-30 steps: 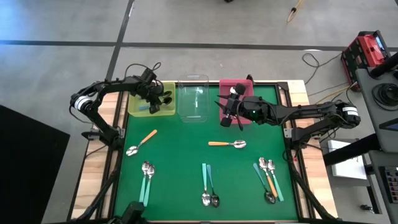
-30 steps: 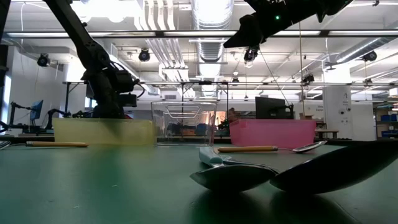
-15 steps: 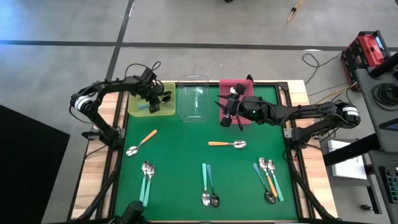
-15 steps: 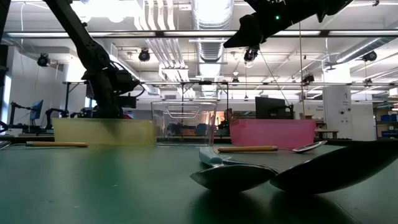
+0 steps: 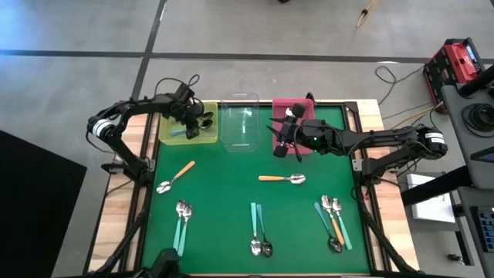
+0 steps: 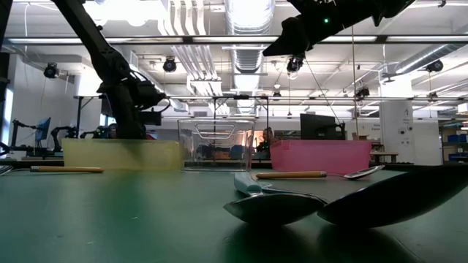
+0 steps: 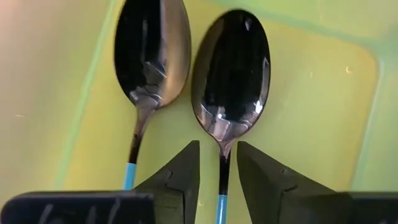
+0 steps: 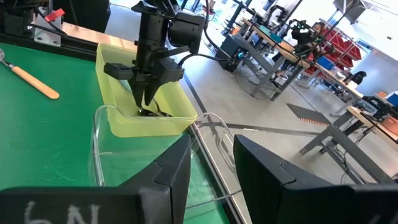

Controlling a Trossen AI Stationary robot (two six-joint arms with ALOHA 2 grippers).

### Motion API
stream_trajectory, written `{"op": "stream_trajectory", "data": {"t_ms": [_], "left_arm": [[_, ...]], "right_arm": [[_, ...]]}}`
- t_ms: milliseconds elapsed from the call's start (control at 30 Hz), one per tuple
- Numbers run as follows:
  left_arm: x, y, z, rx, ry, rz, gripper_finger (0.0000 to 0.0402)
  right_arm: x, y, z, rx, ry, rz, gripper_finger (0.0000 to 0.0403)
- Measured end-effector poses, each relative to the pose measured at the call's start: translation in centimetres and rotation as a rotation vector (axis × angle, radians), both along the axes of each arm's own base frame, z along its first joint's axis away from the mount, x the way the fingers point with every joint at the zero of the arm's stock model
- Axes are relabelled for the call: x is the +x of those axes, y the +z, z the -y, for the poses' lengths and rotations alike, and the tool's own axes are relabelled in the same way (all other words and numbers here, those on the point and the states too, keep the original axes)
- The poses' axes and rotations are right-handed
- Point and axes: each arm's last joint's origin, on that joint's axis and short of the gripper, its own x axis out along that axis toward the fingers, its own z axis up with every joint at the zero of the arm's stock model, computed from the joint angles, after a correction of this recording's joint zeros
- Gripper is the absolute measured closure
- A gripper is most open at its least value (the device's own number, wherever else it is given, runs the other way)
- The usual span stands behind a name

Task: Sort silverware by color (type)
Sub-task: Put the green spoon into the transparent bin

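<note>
The green table (image 5: 231,193) carries three bins along its far edge: a yellow bin (image 5: 171,136), a clear bin (image 5: 241,127) and a pink bin (image 5: 287,108). They stand side by side, seemingly one per sort, so each hand has a drop point close to its own arm.

The left hand (image 5: 197,123) reaches down inside the yellow bin. Its fingers (image 7: 180,174) stand a little apart on either side of the thin neck of a dark spoon (image 7: 231,81), with a sliver of gap on each side, so it looks to be letting go rather than pinching; I judge this a drop-off. That spoon lies flat on the bin floor straight ahead of the hand, bowl pointing away from it, teal handle running back between the fingers. A second dark spoon (image 7: 149,56) lies just beside it, parallel, bowl the same way.

The right hand (image 5: 286,140) hovers beside the pink bin, waiting, fingers (image 8: 168,177) a little apart with nothing between them.

Unsorted silverware lies nearer the table's front. An orange spoon (image 5: 282,179) sits below the right hand, long axis across the table, bowl towards the right arm's side. Another orange spoon (image 5: 175,177) lies diagonally near the left arm. A teal pair (image 5: 181,224), a second teal pair (image 5: 258,232) and a mixed cluster (image 5: 333,224) lie roughly front-to-back.
</note>
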Motion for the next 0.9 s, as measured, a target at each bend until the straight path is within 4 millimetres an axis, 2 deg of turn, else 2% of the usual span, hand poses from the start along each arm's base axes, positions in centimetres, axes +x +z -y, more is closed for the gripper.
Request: {"op": "stream_trajectory", "data": {"t_ms": [500,700,900], "left_arm": [[0.7,2.6,-1.1,-0.012,0.088,0.03,0.0308],[0.5,5.4,-0.7,0.047,0.139,0.1,0.0308],[0.3,8.7,1.0,0.113,0.174,0.257,0.0309]], "right_arm": [[0.0,0.0,0.0,0.01,-0.002,0.007,0.0289],[0.0,0.0,0.0,0.103,-0.024,0.068,0.0289],[0.0,0.0,0.0,0.241,-0.056,0.148,0.0289]]}}
